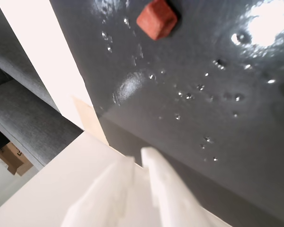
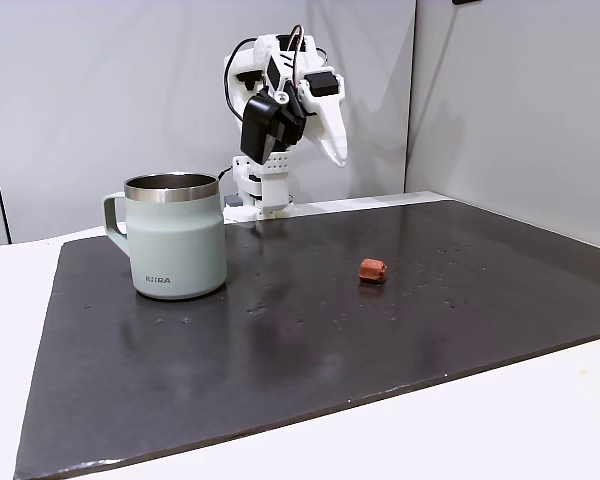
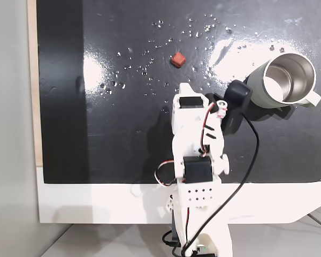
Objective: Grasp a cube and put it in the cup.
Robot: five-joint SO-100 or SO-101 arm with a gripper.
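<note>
The small reddish-brown cube [image 1: 156,19] lies on the dark mat, near the top edge of the wrist view. In both fixed views the cube [image 2: 373,269] [image 3: 177,59] sits alone in the open, well apart from the cup. The pale sage-green cup [image 2: 176,238] [image 3: 286,80] stands upright with its steel rim up and looks empty inside. My white gripper [image 1: 141,158] [image 2: 336,152] [image 3: 185,85] hangs raised above the mat, short of the cube. Its fingers lie close together with nothing between them.
The dark mat [image 2: 280,340] covers most of the white table [image 2: 500,420] and carries shiny specks and glare. The arm's base [image 3: 195,198] and a black cable [image 3: 246,176] stand at the mat's edge. Grey wall panels [image 2: 100,90] stand behind.
</note>
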